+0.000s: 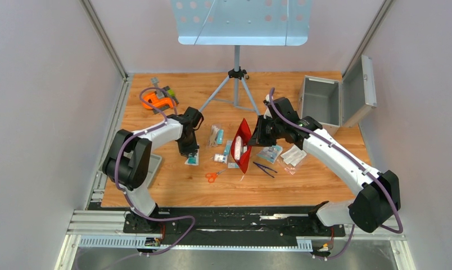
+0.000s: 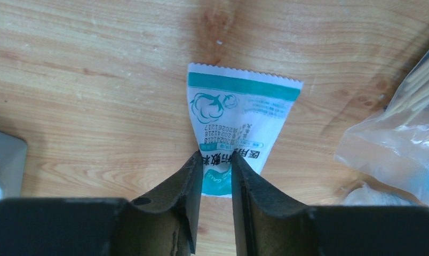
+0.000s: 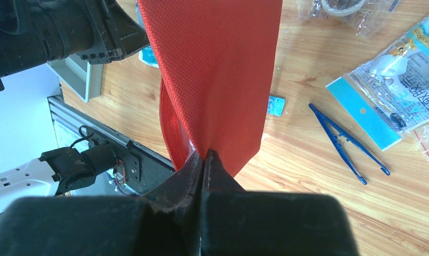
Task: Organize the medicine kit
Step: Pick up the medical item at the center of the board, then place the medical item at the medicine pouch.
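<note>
Closing on just the lower end of the dressing sachet (image 2: 239, 106) on the tabletop (image 2: 95, 80), the left hand (image 2: 216, 160) may drop it mid-carry; the right hand (image 3: 204, 157), clamped on the red pouch (image 3: 217, 69), holds its flap upright.

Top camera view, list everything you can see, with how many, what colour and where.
pouch: one, red, table centre, flap held up by the right fingers
gauze packet: one, white and teal, left of the pouch, left fingers closing on it
scissors: one, orange handles, near-left of the pouch
tweezers: one, blue, right of the pouch
clear packets: several, on both sides of the pouch; exact count unclear
metal box: one, grey, lid open, far right
stand: one, silvery tripod, far centre
orange tool: one, far left
tray: one, grey, left edge
left fingers: two, black, closing on the gauze packet
right fingers: two, black, shut on the pouch
</note>
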`<state>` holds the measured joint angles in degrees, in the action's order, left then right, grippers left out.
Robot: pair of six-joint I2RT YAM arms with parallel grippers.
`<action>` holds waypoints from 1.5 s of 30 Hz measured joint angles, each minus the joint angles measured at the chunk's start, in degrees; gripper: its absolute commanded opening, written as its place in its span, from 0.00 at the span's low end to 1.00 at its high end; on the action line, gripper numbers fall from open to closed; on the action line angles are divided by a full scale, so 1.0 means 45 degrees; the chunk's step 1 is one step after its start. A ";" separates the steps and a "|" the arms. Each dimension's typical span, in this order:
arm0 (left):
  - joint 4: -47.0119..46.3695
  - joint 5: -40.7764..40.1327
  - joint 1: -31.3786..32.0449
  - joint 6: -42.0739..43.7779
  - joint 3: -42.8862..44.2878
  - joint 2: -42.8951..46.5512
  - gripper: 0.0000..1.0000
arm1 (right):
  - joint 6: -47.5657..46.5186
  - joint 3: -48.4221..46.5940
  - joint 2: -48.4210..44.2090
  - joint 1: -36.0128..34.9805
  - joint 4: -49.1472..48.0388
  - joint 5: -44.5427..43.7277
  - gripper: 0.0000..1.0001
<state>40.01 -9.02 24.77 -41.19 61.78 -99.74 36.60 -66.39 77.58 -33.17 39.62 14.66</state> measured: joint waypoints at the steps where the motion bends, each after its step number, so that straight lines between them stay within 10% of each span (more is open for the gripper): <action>1: 0.0083 -0.0039 0.0000 -0.0010 -0.0005 0.0039 0.28 | 0.0000 0.0000 0.0000 0.0000 -0.0005 0.0000 0.00; 20: 0.1797 0.0228 0.0000 0.0447 0.1282 0.2958 0.14 | 0.0005 0.0000 0.0000 0.0000 -0.0010 0.0005 0.00; 30: 0.0471 0.5440 0.0267 0.1239 0.3011 0.4886 0.15 | 0.0097 0.0000 0.0000 0.0000 -0.0029 0.0015 0.00; 45: 0.0879 0.5702 0.3468 0.1379 0.4988 0.2346 0.14 | 0.0316 -0.0117 0.0005 -0.0024 -0.0155 0.0102 0.00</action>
<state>43.97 16.64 40.38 -34.98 84.23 -89.19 38.02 -66.92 77.60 -33.28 38.92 15.11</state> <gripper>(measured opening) 0.148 0.003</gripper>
